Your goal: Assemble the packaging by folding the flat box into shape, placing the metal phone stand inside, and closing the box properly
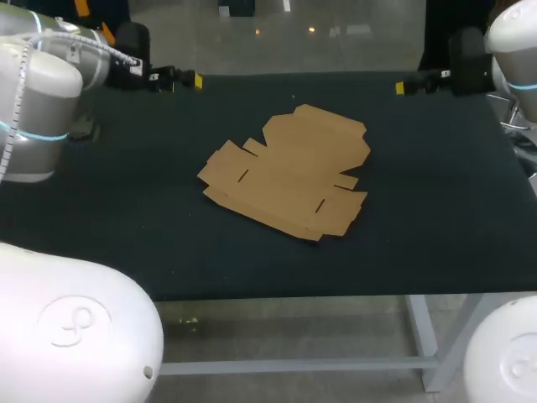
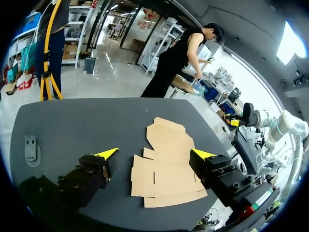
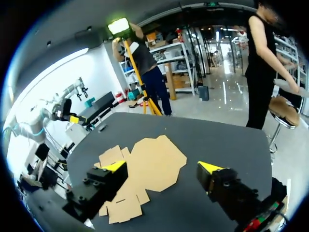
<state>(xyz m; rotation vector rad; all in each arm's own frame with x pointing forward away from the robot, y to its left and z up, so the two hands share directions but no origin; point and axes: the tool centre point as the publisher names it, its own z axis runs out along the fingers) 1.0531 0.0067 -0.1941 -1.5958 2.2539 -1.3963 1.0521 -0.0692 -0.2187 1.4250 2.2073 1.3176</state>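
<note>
At the upper left of the head view, the left tool point(image 1: 189, 81) hangs over the far edge of the desk point(image 1: 126, 193), pointing toward the middle. In its own wrist view this tool point(image 2: 155, 153) is released, its two yellow-tipped fingers point(image 2: 108, 153) standing wide apart above the dark surface. At the upper right of the head view the right tool point(image 1: 407, 85) mirrors it, also by the far edge, and its wrist view shows the same released stance point(image 3: 161, 166), fingers spread.

Between the two, near the centre of the head view, the flat box point(image 1: 285, 172) lies unfolded on the desk, brown cardboard with its flaps and slits spread out, well apart from both tools. Each wrist view shows it on the desk ahead of the open fingers point(image 2: 166, 164) point(image 3: 145, 169), touched by neither.

Out beyond one finger of the left tool, near the desk's rim, lies a small grey object point(image 2: 30, 149), possibly the metal phone stand, though it is too small to tell.
</note>
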